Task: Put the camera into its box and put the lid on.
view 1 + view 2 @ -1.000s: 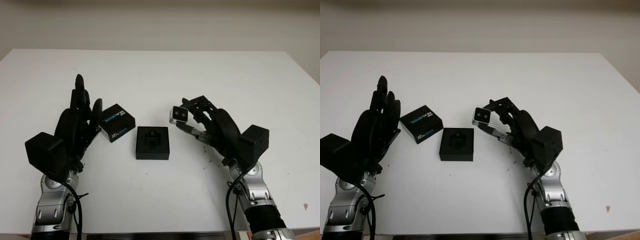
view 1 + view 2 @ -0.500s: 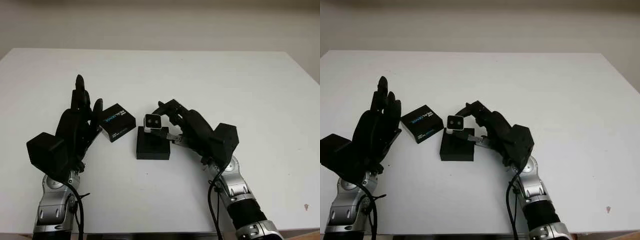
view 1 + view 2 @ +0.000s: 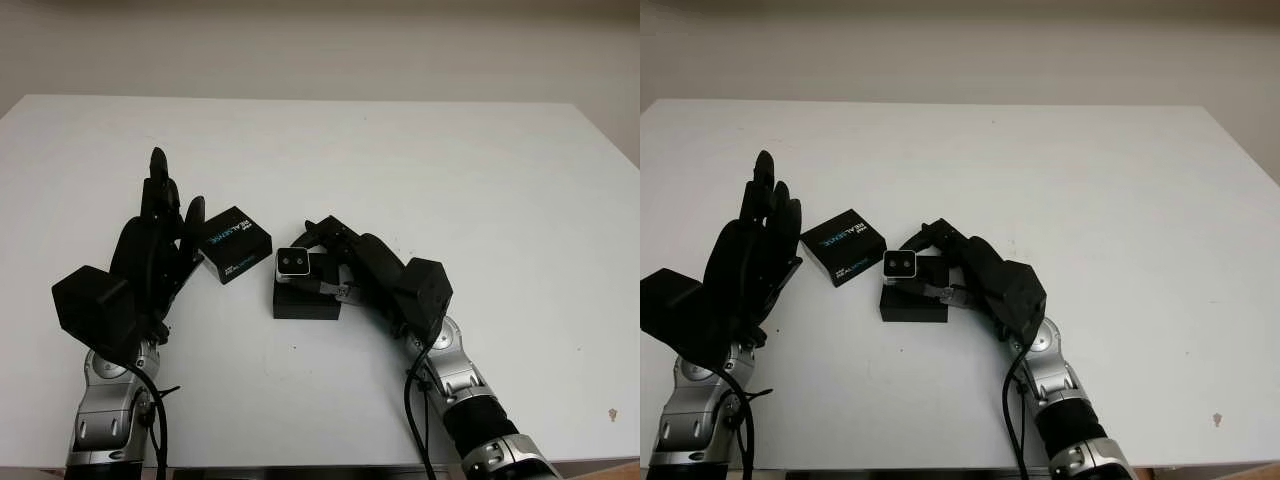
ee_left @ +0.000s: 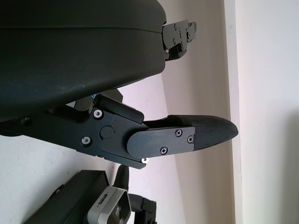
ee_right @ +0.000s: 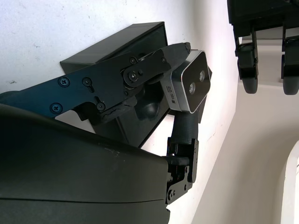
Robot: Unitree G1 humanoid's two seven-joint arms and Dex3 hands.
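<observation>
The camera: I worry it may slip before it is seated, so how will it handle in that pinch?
The camera looks rigid, so the right robot hand shouldn't deform it. Its smooth silver casing may slip. Small and boxy, it probably won't roll over the box.

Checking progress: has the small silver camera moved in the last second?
Yes. The small silver camera, held by the right hand, moved leftward to over the open black box.

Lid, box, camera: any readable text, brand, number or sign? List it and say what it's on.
Lid: light print in two lines on its top, one part bluish; too small and blurred to read.
Camera, held in the right hand over the box: tiny markings on its side, not readable.
Box: no text seen.
Left hand, open beside the lid: no text seen.
</observation>
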